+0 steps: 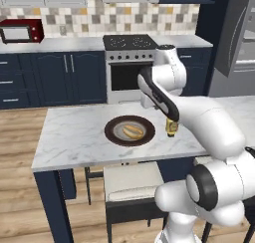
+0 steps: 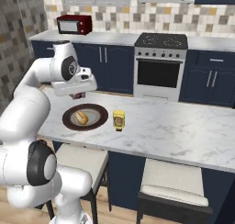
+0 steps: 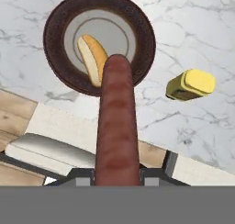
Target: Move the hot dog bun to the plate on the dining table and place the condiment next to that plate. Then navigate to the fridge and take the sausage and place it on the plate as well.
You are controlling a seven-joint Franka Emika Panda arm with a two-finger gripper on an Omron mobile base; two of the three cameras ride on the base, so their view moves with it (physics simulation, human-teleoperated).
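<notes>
Over plate (image 3: 59,16), hand view, sausage (image 3: 117,122) in fingers (image 3: 153,175)

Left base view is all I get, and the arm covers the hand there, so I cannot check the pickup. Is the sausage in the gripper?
Observer: Yes. In the hand view the gripper is shut on the sausage, which sticks out straight ahead of the fingers.
Operator: Is it over the plate, or off to one side?
Observer: In the hand view its far end points at the plate, reaching past the rim right beside the hot dog bun.
Operator: Has it touched down?
Observer: It seems not. In the right base view the hand hangs above the plate's far rim, with a gap below it.
</notes>
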